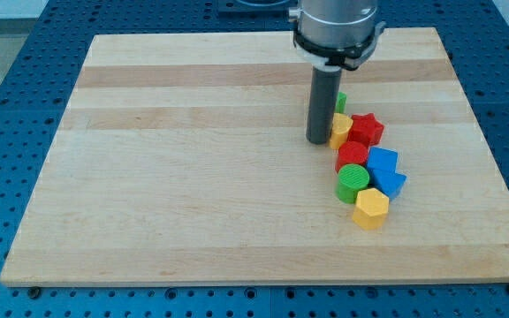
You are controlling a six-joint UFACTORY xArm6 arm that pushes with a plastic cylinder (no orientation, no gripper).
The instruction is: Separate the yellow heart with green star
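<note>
**Eight blocks, one rod — board inventory**

Camera view:
- Wooden board (193, 177) on a blue pegboard table (7, 71).
- My tip (318, 141) — the end of a straight dark rod with nothing that spreads or pinches; it rests on the board at the cluster's 10 o'clock edge, touching or just beside the yellow heart.
- Yellow heart (341, 129): at 3 o'clock from the tip, partly hidden by the rod.
- Green star (340, 102): only a sliver shows behind the rod, at 12 o'clock from the heart, close against it.
- Red star (366, 129): 3 o'clock of the heart.
- Red block (353, 154), shape unclear, below the heart.
- Two blue blocks (383, 162) (391, 183), side by side toward 4 o'clock.
- Green cylinder (353, 183).
- Yellow hexagon (370, 208), at the cluster's 6 o'clock end.
</note>
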